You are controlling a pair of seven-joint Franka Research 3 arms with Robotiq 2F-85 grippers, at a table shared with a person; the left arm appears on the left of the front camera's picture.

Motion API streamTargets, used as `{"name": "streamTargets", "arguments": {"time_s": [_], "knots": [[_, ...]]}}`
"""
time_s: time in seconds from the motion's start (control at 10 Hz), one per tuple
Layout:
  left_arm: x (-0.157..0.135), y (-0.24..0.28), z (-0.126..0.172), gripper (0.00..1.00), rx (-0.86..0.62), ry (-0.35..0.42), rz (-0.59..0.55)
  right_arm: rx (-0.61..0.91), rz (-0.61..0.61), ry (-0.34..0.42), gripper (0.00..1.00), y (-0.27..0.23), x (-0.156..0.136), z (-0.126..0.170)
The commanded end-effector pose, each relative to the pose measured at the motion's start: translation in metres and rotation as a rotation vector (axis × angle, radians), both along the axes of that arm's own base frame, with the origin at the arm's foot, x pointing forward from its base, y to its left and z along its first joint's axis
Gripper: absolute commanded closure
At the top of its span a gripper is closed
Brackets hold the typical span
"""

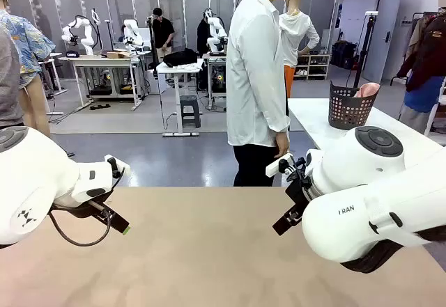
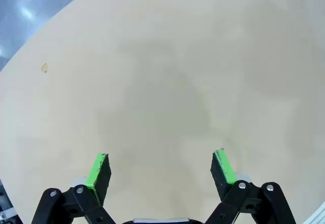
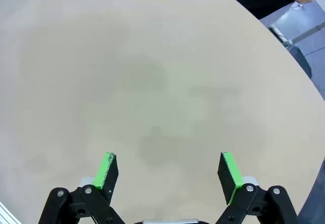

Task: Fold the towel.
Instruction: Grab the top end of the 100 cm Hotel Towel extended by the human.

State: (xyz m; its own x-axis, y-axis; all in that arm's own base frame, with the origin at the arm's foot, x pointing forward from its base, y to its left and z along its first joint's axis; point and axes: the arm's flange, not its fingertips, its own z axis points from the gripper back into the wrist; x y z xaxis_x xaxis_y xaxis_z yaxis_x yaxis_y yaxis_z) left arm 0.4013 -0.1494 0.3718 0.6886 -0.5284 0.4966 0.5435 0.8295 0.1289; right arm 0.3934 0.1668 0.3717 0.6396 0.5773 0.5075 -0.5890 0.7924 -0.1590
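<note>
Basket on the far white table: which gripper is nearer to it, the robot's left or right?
Right. The right gripper is over the right side of the tan table, toward the basket; the left gripper is over its left side.

A: The surface (image 1: 209, 251) is tan, matt and smooth, with faint darker smudges. Laminate or wood, I cannot tell.
B: The arm shells?
A: The left arm (image 1: 35, 175) and the right arm (image 1: 362, 209) look like glossy white plastic.
B: The left pincer (image 2: 162, 160) has matt black fingers with bright green pads (image 2: 96, 170), slightly scuffed at the tips. The right pincer (image 3: 167, 160) looks the same.
A: At the far right, the basket (image 1: 346, 108) is dark and perforated, seemingly plastic. The towel (image 1: 367, 89) in it is soft pink cloth, its weave too small to tell.
B: The floor (image 1: 174, 157) is grey and glossy.
</note>
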Motion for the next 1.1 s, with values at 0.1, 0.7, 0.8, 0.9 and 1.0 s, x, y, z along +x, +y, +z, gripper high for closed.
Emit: {"name": "streamTargets", "arguments": {"time_s": [0.1, 0.7, 0.8, 0.9, 1.0], "knots": [[0.000, 0.000, 0.000, 0.00, 0.000, 0.000, 0.000, 0.000, 0.000, 0.000, 0.00, 0.000, 0.000, 0.000], [0.000, 0.000, 0.000, 0.00, 0.000, 0.000, 0.000, 0.000, 0.000, 0.000, 0.00, 0.000, 0.000, 0.000], [0.000, 0.000, 0.000, 0.00, 0.000, 0.000, 0.000, 0.000, 0.000, 0.000, 0.00, 0.000, 0.000, 0.000], [0.000, 0.000, 0.000, 0.00, 0.000, 0.000, -0.001, 0.000, 0.000, 0.000, 0.00, 0.000, 0.000, 0.000], [0.003, 0.001, 0.031, 0.00, -0.009, -0.016, -0.041, -0.001, 0.002, -0.001, 0.00, 0.000, 0.000, 0.000]]}}
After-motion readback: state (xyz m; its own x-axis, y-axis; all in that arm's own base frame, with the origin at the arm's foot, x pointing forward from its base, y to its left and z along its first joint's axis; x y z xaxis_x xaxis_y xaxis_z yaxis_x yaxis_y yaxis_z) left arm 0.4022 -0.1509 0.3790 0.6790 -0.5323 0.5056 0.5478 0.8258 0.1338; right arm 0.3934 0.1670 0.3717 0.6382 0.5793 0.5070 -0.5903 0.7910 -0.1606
